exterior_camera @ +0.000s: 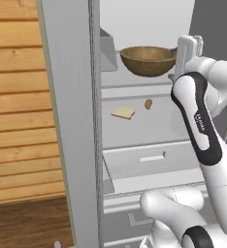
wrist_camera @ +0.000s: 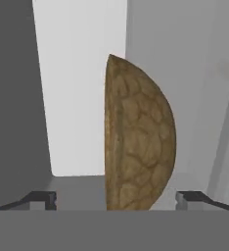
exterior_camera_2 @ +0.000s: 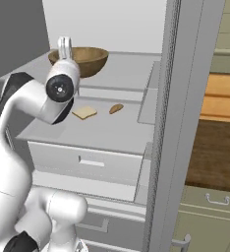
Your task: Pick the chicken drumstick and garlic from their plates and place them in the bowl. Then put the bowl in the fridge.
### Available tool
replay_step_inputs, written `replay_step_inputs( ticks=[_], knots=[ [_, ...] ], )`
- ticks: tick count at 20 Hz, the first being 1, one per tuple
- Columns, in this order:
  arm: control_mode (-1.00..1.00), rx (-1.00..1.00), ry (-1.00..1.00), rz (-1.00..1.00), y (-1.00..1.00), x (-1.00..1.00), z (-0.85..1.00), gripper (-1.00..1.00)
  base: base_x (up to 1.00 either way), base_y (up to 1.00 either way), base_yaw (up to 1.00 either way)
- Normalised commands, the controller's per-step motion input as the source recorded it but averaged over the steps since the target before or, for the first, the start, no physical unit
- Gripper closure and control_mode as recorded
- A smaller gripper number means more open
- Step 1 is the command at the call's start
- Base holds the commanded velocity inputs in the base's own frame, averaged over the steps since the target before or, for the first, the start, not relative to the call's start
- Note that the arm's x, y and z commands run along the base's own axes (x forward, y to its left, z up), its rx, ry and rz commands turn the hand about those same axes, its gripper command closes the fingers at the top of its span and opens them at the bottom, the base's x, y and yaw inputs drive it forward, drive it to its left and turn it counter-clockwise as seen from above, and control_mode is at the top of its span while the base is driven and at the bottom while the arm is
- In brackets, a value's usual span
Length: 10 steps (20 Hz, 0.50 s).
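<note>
I see the bowl (exterior_camera: 148,60) sitting on the top shelf (exterior_camera: 135,80) inside the fridge (exterior_camera_2: 112,24). My claw (wrist_camera: 115,198) is spread wide, tips at 3 and 9 o'clock of the bowl, not touching.

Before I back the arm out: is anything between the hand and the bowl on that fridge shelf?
Nothing. In the hand view the hand is open, its fingertips either side of the bowl, with only bare fridge shelf between.

The wooden bowl (wrist_camera: 138,137) shows side-on between two dark fingertips (wrist_camera: 43,198) spread wide, neither touching it, against the fridge (wrist_camera: 77,98) interior's white wall
</note>
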Motion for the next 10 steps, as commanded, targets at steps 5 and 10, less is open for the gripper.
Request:
replay_step_inputs(
  ticks=[5,10],
  knots=[
    [-1.0,0.09,-0.02,0.0,0.0,-1.0,0.37,-1.0,0.0,0.0,0.0],
    [-1.0,0.0,0.33,0.0,0.0,-1.0,0.32,-1.0,0.0,0.0,0.0]
  ],
)
